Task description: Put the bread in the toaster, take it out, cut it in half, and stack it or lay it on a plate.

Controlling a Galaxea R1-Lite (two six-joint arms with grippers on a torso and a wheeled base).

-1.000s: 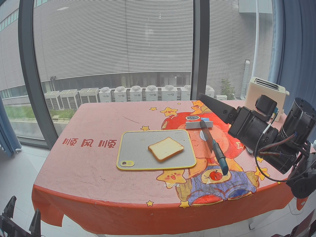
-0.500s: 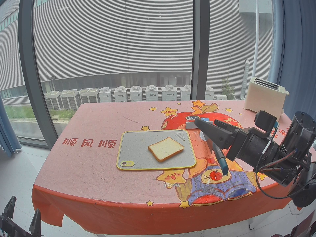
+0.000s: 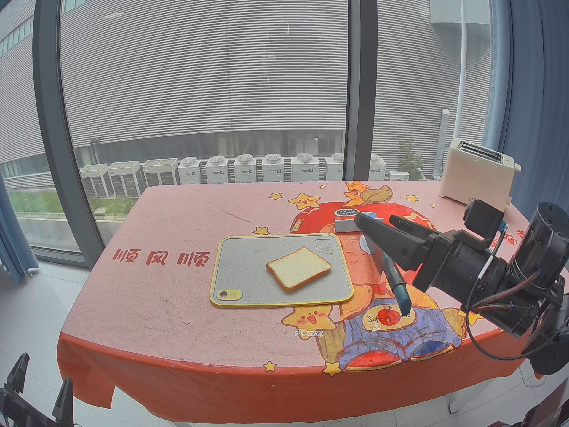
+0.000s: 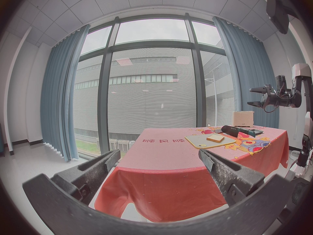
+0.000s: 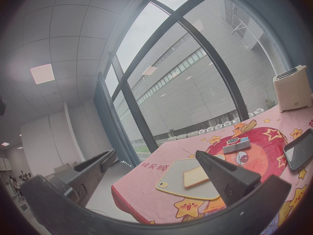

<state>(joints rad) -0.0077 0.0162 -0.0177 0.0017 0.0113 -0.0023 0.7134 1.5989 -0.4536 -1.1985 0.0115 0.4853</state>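
Note:
An untoasted bread slice [image 3: 298, 268] lies flat on the grey, yellow-rimmed cutting board [image 3: 249, 262] at the table's middle. Right of the board lies a knife [image 3: 396, 280] with a blue handle, its blade toward a small white and blue rest [image 3: 347, 225]. My right gripper [image 3: 379, 225] hangs open well above the knife's blade, fingers pointing toward the board and holding nothing. The white toaster [image 3: 479, 176] stands at the far right corner. In the right wrist view the bread [image 5: 195, 177] sits between the open fingers [image 5: 225, 172]. My left gripper [image 4: 159, 156] is open, low and well short of the table.
A dark grey rectangular plate [image 5: 298, 150] lies on the table's right side, near the toaster [image 5: 291, 88]. The cloth-covered table [image 3: 178, 321] is bare on its left half. A window wall stands right behind the table.
My right gripper has turned, dropped and shifted only a little, staying well above the knife. The bread, knife and left arm have not moved.

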